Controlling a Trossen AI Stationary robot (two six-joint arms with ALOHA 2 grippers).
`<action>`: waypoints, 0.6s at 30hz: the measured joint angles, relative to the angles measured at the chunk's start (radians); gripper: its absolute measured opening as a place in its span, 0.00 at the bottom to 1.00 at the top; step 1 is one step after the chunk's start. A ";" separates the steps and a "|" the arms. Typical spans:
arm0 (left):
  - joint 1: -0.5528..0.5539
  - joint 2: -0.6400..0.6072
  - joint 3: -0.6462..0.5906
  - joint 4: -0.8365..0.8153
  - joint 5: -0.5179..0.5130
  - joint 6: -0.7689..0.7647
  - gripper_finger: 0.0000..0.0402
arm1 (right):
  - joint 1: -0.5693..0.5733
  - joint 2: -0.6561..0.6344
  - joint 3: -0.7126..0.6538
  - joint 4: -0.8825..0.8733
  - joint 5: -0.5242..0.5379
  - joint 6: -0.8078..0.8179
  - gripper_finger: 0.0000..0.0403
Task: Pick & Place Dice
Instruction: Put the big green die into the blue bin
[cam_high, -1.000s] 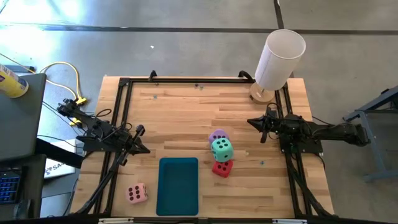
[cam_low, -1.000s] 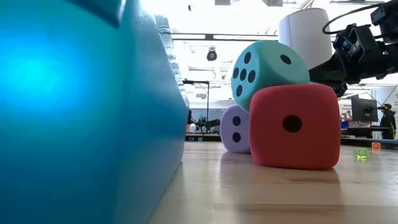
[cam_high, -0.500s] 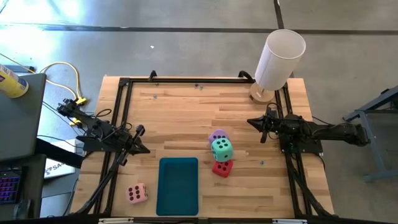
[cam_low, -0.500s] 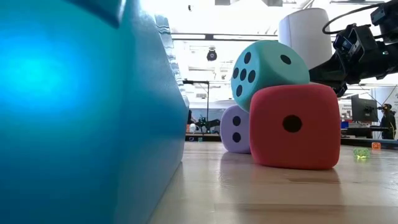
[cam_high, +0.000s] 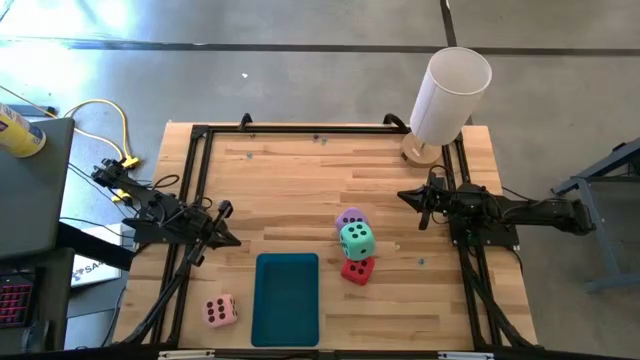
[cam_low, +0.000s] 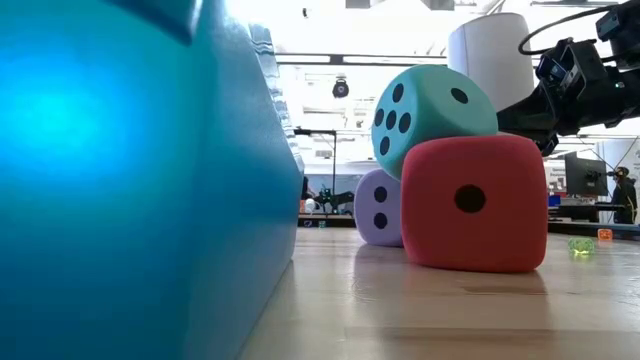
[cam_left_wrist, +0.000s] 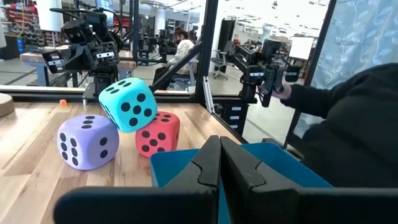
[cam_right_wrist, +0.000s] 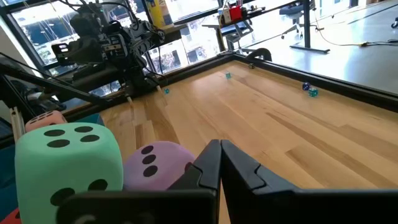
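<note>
Nearest the table's front edge: pale pink foam die with dark pips (cam_high: 220, 311) sits alone at the front left, well apart from the others. Just beside it to the right, flat teal rectangular plastic tray (cam_high: 286, 298) lies on the light wooden plank table (cam_high: 300, 190), nothing in it; in the low view the tray's wall (cam_low: 130, 190) fills the left half. Right of the tray, the other three dice are clustered: red foam die (cam_high: 357, 270) on the table closest to the front, mint green foam die (cam_high: 356, 241) tilted on top, resting on the red one and leaning toward the lilac purple foam die (cam_high: 349, 218) just behind; low view shows green (cam_low: 432, 100) over red (cam_low: 476, 203), purple (cam_low: 378, 208) behind at the left. Left gripper (cam_high: 228, 224) hangs over the left side of the table near the black frame rail, fingers pressed together, holding nothing; its wrist view shows the closed fingertips (cam_left_wrist: 219, 163) pointing at the tray and dice cluster. Right gripper (cam_high: 407, 197) hangs on the right side, farther back than the dice, also closed and empty (cam_right_wrist: 219, 163). Far right corner: tall white cylinder (cam_high: 449, 95) stands upright on a round wooden base.
</note>
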 joint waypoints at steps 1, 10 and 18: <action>0.000 0.000 0.000 0.000 0.000 0.000 0.00 | 0.000 0.000 0.000 0.000 0.000 0.000 0.01; 0.000 0.000 0.000 0.006 0.000 -0.001 0.00 | 0.000 0.000 0.000 0.021 0.000 0.000 0.01; 0.000 0.000 0.000 0.007 0.000 -0.003 0.00 | 0.000 0.000 0.000 0.061 0.008 0.000 0.01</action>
